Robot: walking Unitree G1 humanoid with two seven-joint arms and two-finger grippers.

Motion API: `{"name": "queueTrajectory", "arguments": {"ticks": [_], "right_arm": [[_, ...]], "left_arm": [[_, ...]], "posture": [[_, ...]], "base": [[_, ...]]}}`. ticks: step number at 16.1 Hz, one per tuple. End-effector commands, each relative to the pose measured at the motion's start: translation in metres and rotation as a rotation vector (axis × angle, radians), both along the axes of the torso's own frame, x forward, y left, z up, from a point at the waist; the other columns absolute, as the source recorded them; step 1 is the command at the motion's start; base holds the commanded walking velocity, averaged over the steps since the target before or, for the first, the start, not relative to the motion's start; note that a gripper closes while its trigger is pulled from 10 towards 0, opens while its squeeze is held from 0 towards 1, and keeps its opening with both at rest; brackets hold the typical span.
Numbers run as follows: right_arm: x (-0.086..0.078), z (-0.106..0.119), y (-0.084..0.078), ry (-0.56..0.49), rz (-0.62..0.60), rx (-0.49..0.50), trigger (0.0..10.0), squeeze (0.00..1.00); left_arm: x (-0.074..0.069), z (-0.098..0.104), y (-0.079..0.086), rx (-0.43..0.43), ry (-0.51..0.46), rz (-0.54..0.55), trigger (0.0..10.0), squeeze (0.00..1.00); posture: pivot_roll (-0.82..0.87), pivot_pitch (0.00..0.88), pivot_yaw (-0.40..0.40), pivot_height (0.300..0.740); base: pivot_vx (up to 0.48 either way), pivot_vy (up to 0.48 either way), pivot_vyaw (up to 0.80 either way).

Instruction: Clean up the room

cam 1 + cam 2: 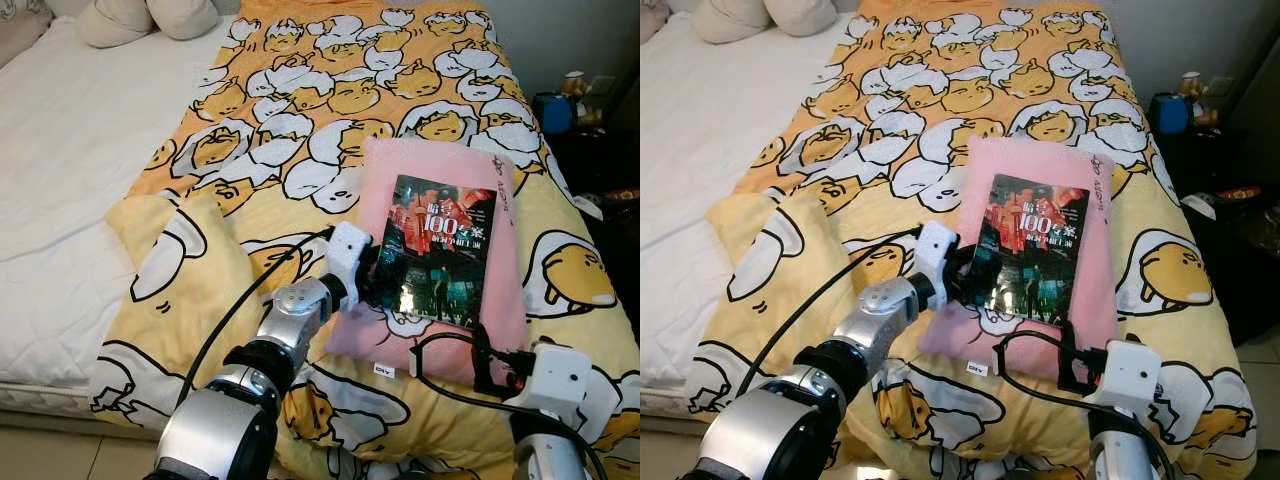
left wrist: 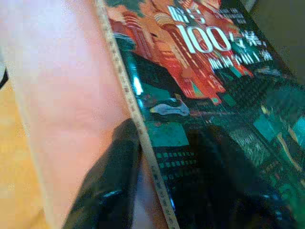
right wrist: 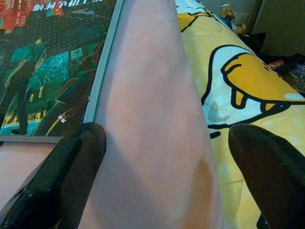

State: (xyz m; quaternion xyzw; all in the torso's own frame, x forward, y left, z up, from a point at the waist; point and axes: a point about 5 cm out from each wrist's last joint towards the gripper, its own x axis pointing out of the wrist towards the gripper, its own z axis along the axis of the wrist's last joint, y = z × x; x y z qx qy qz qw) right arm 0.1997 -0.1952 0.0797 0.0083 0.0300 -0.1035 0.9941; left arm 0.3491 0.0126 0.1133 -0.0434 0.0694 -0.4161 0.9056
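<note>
A dark glossy book [image 1: 440, 250] with a red-and-teal cover lies on a pink pillow [image 1: 440, 165] on the bed. My left gripper [image 1: 372, 275] is at the book's left edge. In the left wrist view it [image 2: 167, 191] is open, one finger [image 2: 107, 191] on the pink pillow beside the edge and the other over the cover. My right gripper [image 1: 488, 362] is at the pillow's near right corner. In the right wrist view it [image 3: 167, 181] is open wide, with the pink pillow [image 3: 152, 119] between its fingers.
A yellow duvet [image 1: 330, 90] with a cartoon egg print covers the right half of the bed, and its near left corner is folded back. White sheet [image 1: 60, 150] and beige pillows [image 1: 140, 18] lie to the left. A dark nightstand with a blue object [image 1: 553, 110] stands at right.
</note>
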Motion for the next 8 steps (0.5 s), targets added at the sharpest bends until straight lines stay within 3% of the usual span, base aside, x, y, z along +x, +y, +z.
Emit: {"name": "queueTrajectory", "arguments": {"ticks": [1, 3, 5, 6, 8], "right_arm": [[0.003, -0.001, 0.005, -0.008, 0.015, 0.001, 10.0, 0.0], [0.008, 0.001, 0.006, -0.018, 0.023, 0.002, 10.0, 0.0], [0.014, 0.001, 0.003, -0.026, 0.019, 0.001, 10.0, 0.0], [0.016, 0.001, 0.003, -0.028, 0.019, 0.001, 10.0, 0.0], [0.023, 0.005, 0.001, -0.05, 0.019, -0.004, 10.0, 0.0]], "left_arm": [[-0.019, -0.017, -0.027, -0.025, 0.118, -0.087, 0.0, 0.0], [-0.018, -0.013, -0.026, -0.014, 0.073, -0.114, 0.0, 0.0], [-0.013, 0.0, -0.025, -0.126, 0.064, -0.098, 0.0, 0.0], [-0.012, 0.002, -0.025, -0.129, 0.053, -0.096, 0.0, 0.0], [-0.003, 0.018, -0.015, -0.212, 0.002, -0.081, 0.0, 0.0]], "posture": [[-0.06, 0.185, 0.122, 0.74], [-0.06, 0.162, 0.122, 0.74], [-0.06, 0.14, 0.119, 0.74], [-0.06, 0.137, 0.119, 0.74], [-0.06, 0.106, 0.118, 0.74]], "base": [[0.0, 0.0, 0.0], [0.0, 0.0, 0.0], [0.0, 0.0, 0.0], [0.0, 0.0, 0.0], [0.0, 0.0, 0.0]]}}
